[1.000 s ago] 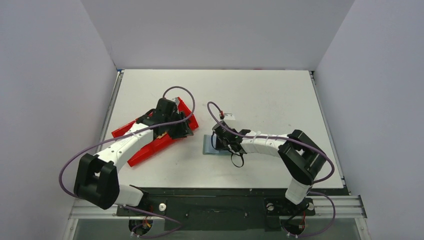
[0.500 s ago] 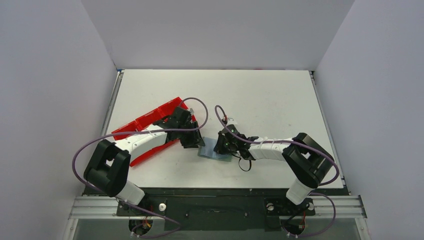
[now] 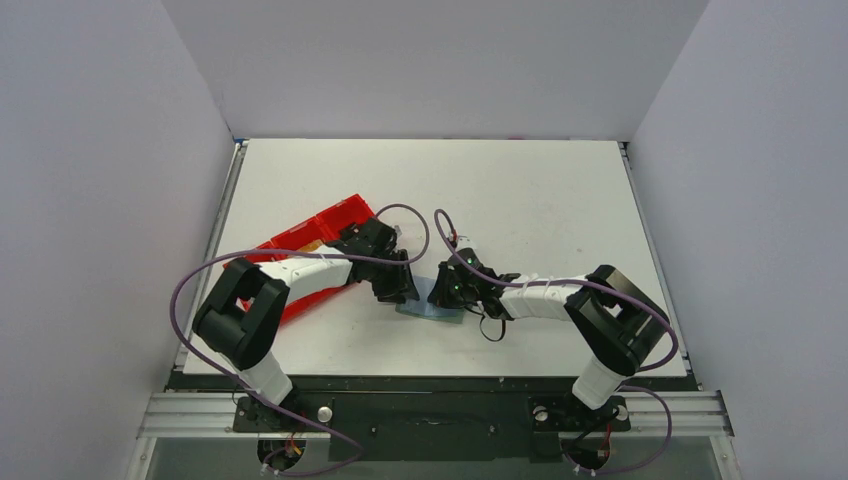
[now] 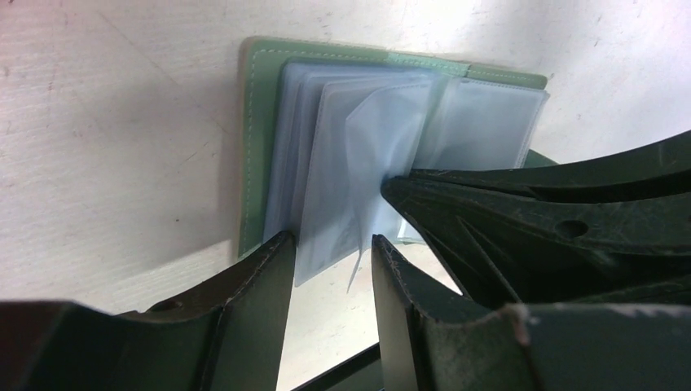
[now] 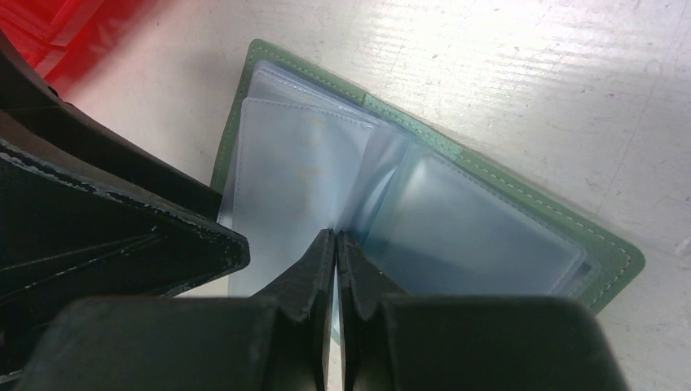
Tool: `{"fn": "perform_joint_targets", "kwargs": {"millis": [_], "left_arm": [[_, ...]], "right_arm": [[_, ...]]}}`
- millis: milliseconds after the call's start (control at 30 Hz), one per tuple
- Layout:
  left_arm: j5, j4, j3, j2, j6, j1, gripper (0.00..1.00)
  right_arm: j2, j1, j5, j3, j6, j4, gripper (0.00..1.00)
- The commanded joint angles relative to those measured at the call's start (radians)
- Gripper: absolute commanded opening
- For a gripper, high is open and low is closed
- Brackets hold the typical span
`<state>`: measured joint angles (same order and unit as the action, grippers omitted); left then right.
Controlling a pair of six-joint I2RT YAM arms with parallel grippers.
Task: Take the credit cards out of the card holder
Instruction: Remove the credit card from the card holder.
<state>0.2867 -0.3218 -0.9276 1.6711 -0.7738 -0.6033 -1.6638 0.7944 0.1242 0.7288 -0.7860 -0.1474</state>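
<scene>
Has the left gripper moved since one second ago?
Yes. The left gripper went from above the red tray rightward and nearer, reaching the card holder.

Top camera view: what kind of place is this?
Probably a lab robot test bench: left arm and right arm bolted by a white table, bare walls on three sides, a red tray and card holder laid out.

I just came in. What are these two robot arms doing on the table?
Both arms work on the green card holder, which lies open on the table. The right claw is shut and appears to pinch a clear sleeve, which stands raised. The left claw is open, its fingers on either side of the sleeves' edge. The red tray lies farther left.
</scene>
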Motion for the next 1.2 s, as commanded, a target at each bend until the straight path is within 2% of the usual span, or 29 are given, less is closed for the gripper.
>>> {"fn": "perform_joint_targets", "kwargs": {"millis": [0, 167, 333, 500, 667, 1167], "left_arm": [[0.027, 0.071, -0.058, 0.028, 0.005, -0.022, 0.37], [0.012, 0.051, -0.077, 0.038, 0.008, -0.029, 0.37], [-0.157, -0.066, -0.095, -0.022, 0.036, -0.03, 0.37], [-0.203, -0.133, -0.111, -0.087, 0.074, -0.027, 0.37], [-0.133, -0.114, -0.12, -0.11, 0.093, -0.03, 0.38], [0.014, 0.016, -0.138, 0.073, 0.087, -0.042, 0.37]], "right_arm": [[-0.009, -0.002, 0.017, -0.038, 0.022, 0.075, 0.0], [-0.006, -0.006, 0.017, -0.036, 0.023, 0.077, 0.0], [-0.004, -0.012, 0.018, -0.035, 0.026, 0.078, 0.0], [-0.001, -0.022, 0.022, -0.041, 0.034, 0.079, 0.0], [0.001, -0.034, 0.025, -0.044, 0.042, 0.08, 0.0], [0.01, -0.045, 0.029, -0.038, 0.047, 0.086, 0.0]]}}
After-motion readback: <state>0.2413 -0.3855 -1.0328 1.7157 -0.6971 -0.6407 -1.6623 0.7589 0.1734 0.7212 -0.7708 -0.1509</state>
